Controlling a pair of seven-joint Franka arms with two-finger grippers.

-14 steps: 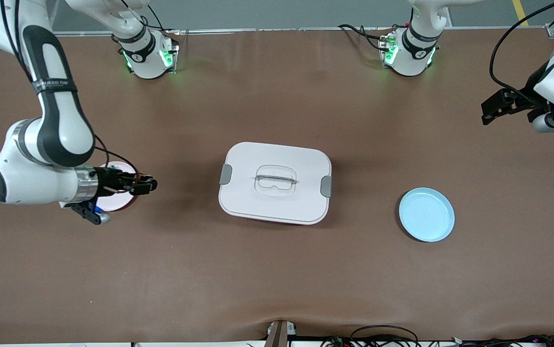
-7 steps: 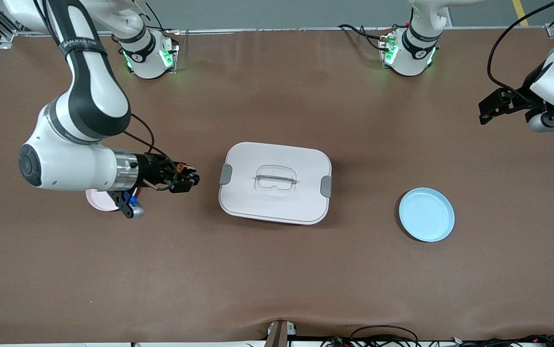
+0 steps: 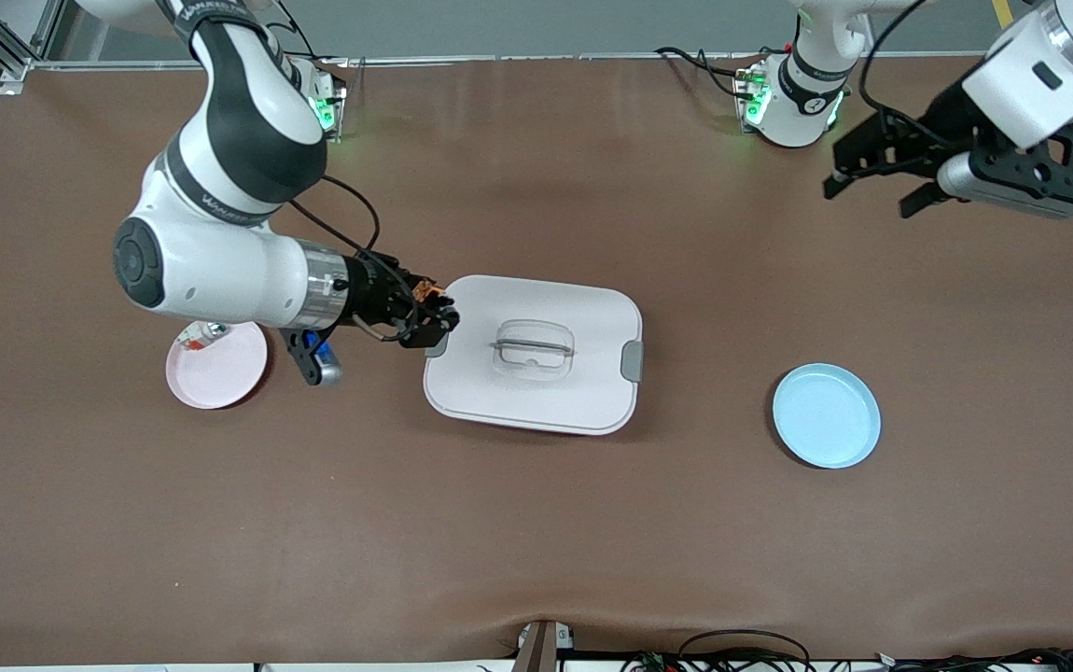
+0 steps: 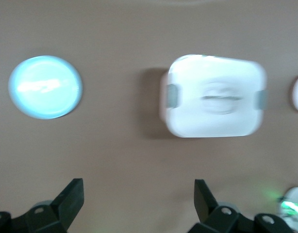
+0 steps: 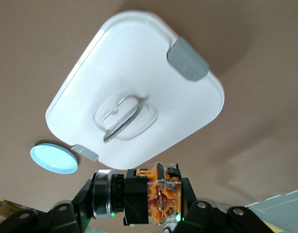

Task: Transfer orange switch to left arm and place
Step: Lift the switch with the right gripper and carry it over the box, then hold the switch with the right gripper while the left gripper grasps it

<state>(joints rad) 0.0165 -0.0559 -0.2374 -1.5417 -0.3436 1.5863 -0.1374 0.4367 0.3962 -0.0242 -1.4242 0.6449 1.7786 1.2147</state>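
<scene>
The light blue plate [image 3: 827,415] is seen nearest the front camera, toward the left arm's end of the table. The pink plate [image 3: 217,364] is set toward the right arm's end, with a small silver-teal part [image 3: 212,330] lying at its rim. The box [image 3: 534,354] is placed between the two plates, its lid closed and a grey clasp at each short end.

The orange switch [image 3: 424,292] is held up in the air, clamped in the right gripper [image 3: 432,320], over the edge of the box at the right arm's end. In the right wrist view the switch [image 5: 161,197] is gripped between the closed fingers, the box [image 5: 134,92] lying below.

The left gripper [image 3: 875,173] is held above bare table near the left arm's base, its fingers [image 4: 71,199] spread wide apart and nothing between them.
</scene>
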